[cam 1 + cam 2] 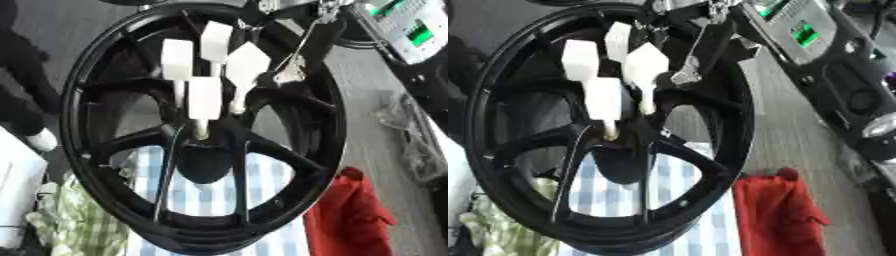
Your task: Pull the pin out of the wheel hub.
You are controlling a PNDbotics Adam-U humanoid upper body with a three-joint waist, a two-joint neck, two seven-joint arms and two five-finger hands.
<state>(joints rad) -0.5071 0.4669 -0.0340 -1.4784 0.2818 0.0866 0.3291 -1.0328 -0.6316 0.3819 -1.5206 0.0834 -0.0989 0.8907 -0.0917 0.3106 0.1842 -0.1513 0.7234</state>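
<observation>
A black wheel hub (206, 130) lies flat on a blue-checked cloth (210, 192), four white-handled pins (204, 97) (seated near its centre) jutting toward the camera. A crooked pull risks jamming a pin or rocking the hub, since nothing visibly braces it. Beside it lies a red cloth (776, 210). Over the upper rim, the right hand (293, 70) shows; whether its fingers are spread or curled cannot be told.
</observation>
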